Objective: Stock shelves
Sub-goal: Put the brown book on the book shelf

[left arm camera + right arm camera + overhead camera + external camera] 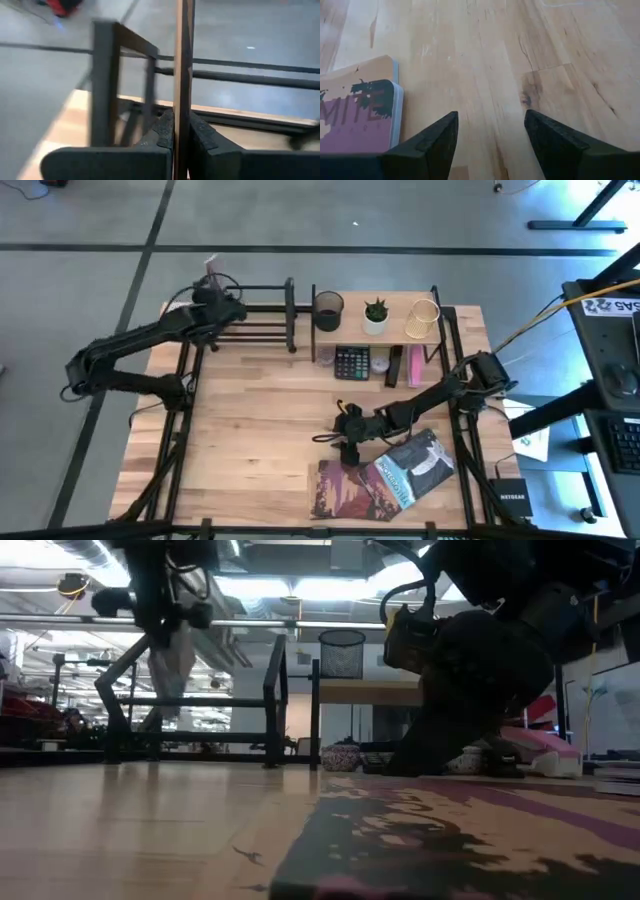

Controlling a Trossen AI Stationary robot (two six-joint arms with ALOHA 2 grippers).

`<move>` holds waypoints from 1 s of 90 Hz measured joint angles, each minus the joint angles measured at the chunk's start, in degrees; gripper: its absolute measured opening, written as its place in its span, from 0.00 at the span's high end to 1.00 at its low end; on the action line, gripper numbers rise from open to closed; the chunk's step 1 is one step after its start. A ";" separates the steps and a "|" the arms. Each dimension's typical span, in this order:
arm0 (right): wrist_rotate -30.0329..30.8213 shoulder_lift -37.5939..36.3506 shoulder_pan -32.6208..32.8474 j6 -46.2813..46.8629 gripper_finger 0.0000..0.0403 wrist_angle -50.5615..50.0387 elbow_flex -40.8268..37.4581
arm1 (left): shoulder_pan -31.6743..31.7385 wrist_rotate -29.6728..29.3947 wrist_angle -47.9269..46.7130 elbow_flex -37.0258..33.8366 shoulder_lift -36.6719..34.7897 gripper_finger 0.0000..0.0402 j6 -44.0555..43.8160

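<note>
The black metal-bar rack [255, 318] stands at the table's far left, and my left gripper [212, 302] hovers over it, shut on a thin brown-edged book [182, 60]. In the low view that book [174, 665] hangs above the rack [200, 730]. The light-wood shelf [400, 308] stands at the far middle. My right gripper [490, 120] is open, low over bare tabletop, just beyond the far edge of a maroon book [360, 115] that lies flat near the front edge [345, 485]. My left gripper pinches the thin book between its two fingers [160, 135], which lie flat on its two faces [182, 125]. The fingers point down from above. The book stands on edge, reaches out past the fingertips and hangs clear above the rack.
On the wood shelf stand a black mesh cup [328, 310], a small potted plant [376, 315] and a gold wire cup [424, 320]; a calculator [352, 362] lies under it. A blue-grey magazine [415, 465] overlaps the maroon book. Bare tabletop lies at the left front.
</note>
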 joint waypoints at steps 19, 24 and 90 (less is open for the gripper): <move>0.00 0.00 0.00 0.00 0.46 0.00 0.00 | 3.17 3.08 7.01 -6.84 -2.41 1.00 2.31; -0.02 0.00 0.00 0.00 0.46 0.00 0.00 | 3.70 3.35 7.47 -7.88 -2.41 1.00 2.27; -0.04 0.00 -0.02 1.55 0.46 0.07 0.00 | 4.38 -0.54 7.23 -11.25 -2.26 0.90 0.63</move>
